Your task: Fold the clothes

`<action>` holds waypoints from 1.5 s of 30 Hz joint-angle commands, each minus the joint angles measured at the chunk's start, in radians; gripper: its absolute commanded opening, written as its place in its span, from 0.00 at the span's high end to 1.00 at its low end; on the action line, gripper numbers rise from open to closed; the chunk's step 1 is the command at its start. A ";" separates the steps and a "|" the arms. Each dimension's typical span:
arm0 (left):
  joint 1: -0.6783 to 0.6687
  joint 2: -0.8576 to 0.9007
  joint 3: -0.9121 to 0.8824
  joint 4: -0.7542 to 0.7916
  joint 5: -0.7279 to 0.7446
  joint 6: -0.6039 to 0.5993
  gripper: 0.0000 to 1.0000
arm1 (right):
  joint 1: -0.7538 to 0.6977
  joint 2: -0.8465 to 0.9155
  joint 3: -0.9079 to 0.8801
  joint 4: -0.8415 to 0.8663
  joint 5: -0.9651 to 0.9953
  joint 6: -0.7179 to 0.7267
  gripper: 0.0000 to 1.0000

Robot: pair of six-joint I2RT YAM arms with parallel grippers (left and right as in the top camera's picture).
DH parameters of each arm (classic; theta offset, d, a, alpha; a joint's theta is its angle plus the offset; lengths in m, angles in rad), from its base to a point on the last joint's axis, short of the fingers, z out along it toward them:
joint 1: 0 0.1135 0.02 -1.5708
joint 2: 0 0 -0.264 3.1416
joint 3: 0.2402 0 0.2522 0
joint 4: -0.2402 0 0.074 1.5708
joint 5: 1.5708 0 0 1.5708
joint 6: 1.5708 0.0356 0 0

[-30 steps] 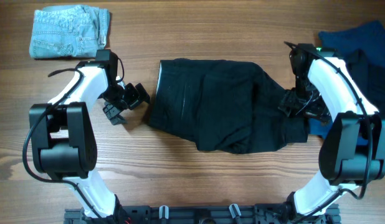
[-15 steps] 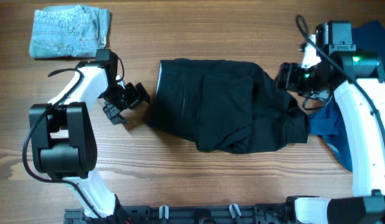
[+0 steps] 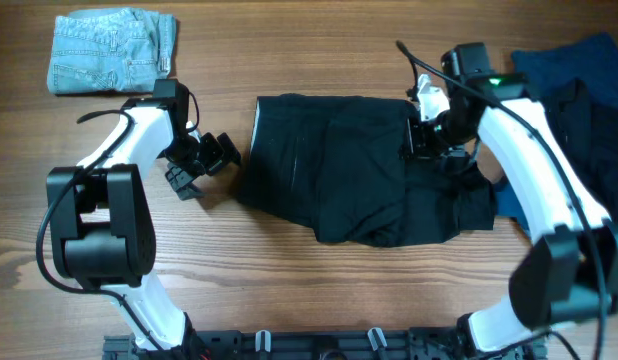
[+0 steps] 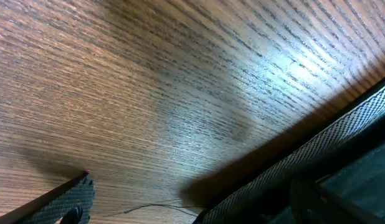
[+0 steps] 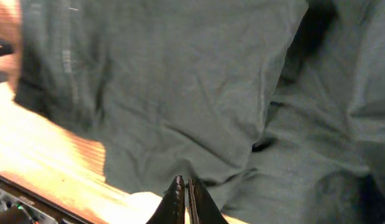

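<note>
Wooden table (image 3: 289,290): right gripper (image 3: 426,133) has swung over the black shorts (image 3: 329,170) and snapped closed, apparently empty; left gripper (image 3: 202,163) gapes wide, idle.

Wood-grain table (image 4: 149,74) fills the view, glare at upper right. The left gripper (image 4: 149,202) fingers (image 4: 317,155) stand wide apart along the lower edge, with a thin dark strand (image 4: 155,207) between them.

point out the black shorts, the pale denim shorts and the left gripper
black shorts (image 3: 329,165): overhead view, middle of the fabric
pale denim shorts (image 3: 109,50): overhead view, middle of the folded pile
left gripper (image 3: 207,170): overhead view, midway between its open fingertips
</note>
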 commanded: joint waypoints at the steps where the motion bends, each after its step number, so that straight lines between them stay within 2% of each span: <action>1: 0.006 -0.025 -0.010 -0.001 -0.010 0.016 0.00 | 0.000 0.111 -0.015 0.005 0.080 0.065 0.96; 6: 0.006 -0.025 -0.010 -0.001 -0.010 0.016 0.00 | -0.016 0.174 -0.015 0.006 0.300 0.187 0.95; 12: 0.006 -0.025 -0.010 0.000 -0.010 0.016 0.00 | -0.100 0.178 -0.015 0.022 0.304 0.183 0.88; 18: 0.006 -0.025 -0.010 0.000 -0.010 0.016 0.00 | -0.192 0.178 -0.015 0.024 0.358 0.181 0.86; 25: 0.006 -0.025 -0.010 0.000 -0.010 0.021 0.00 | -0.267 0.177 -0.011 -0.031 0.611 0.364 0.96; 29: 0.006 -0.025 -0.010 0.006 -0.010 0.043 0.00 | -0.270 0.150 0.024 -0.087 0.610 0.371 0.96; 33: 0.006 -0.025 -0.010 0.002 -0.010 0.043 0.00 | -0.236 0.042 0.092 -0.138 0.555 0.385 0.96; 36: 0.006 -0.025 -0.010 0.007 -0.010 0.043 0.00 | -0.182 -0.056 0.104 -0.109 0.244 0.210 0.95; 37: 0.006 -0.025 -0.010 0.007 -0.010 0.043 0.00 | -0.156 -0.084 0.104 -0.100 0.113 0.126 0.91; 38: 0.006 -0.025 -0.010 0.007 -0.010 0.042 0.00 | -0.098 -0.118 0.104 -0.100 -0.010 0.064 0.78; 41: 0.006 -0.025 -0.010 0.006 -0.009 0.042 0.00 | 0.005 -0.126 0.101 -0.111 0.000 0.047 0.65; 45: 0.006 -0.025 -0.010 0.006 -0.009 0.042 0.00 | 0.183 -0.104 0.061 -0.066 0.080 0.077 0.35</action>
